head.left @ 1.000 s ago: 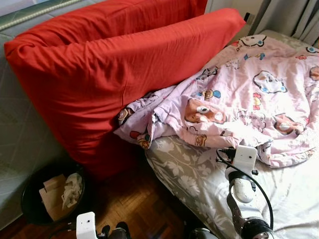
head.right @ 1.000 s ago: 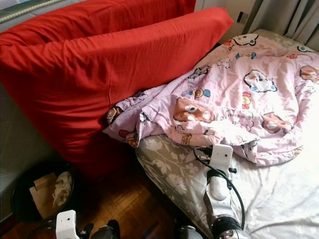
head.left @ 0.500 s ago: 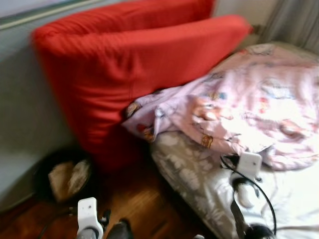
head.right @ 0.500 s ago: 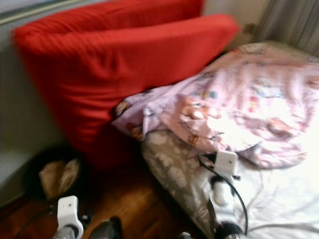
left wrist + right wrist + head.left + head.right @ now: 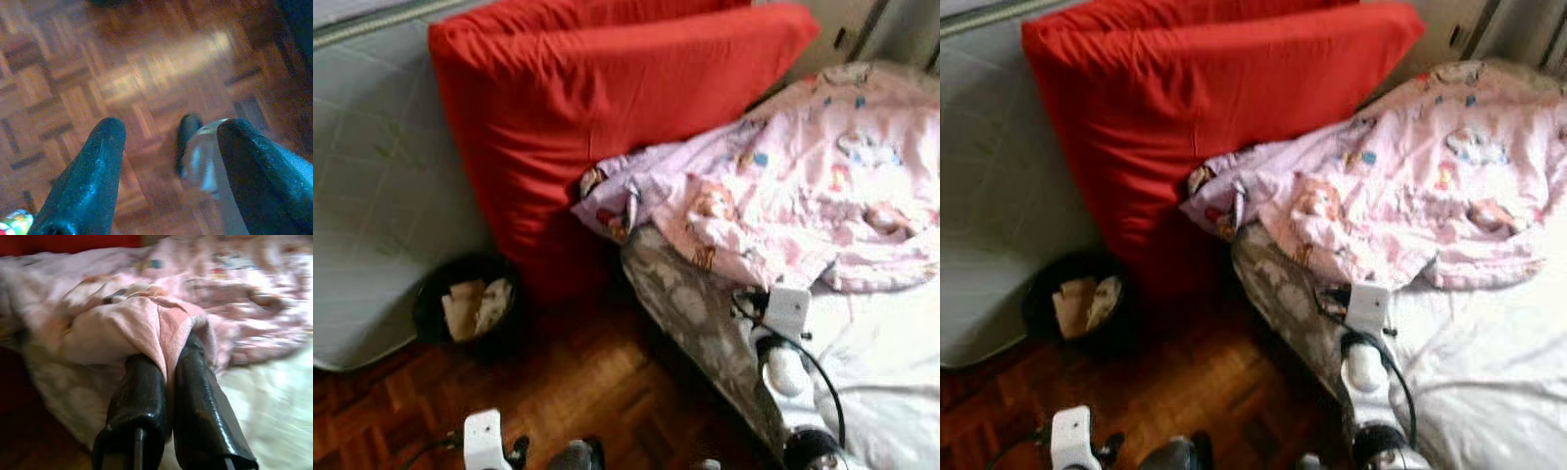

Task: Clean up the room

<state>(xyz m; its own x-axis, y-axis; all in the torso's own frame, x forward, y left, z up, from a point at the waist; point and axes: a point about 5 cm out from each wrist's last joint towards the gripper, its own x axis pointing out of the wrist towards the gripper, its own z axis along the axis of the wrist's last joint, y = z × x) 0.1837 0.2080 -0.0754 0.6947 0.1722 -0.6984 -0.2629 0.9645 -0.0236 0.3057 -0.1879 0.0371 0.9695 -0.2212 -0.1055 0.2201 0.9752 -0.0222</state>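
Red pillows [image 5: 607, 117], pink cartoon-print blanket [image 5: 803, 196], black bin [image 5: 465, 308], brown parquet floor [image 5: 578, 392]

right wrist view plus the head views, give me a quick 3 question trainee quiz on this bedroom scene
1. True or false: the right tool is shut on a fold of the pink blanket.
2. What stands on the parquet floor at the foot of the red cushions? A) a black bin with paper B) a shoe rack C) a lamp
3. Fill in: the left tool hangs over the floor with its fingers ____.

Key: 1 true; 2 A, the black bin; 3 open
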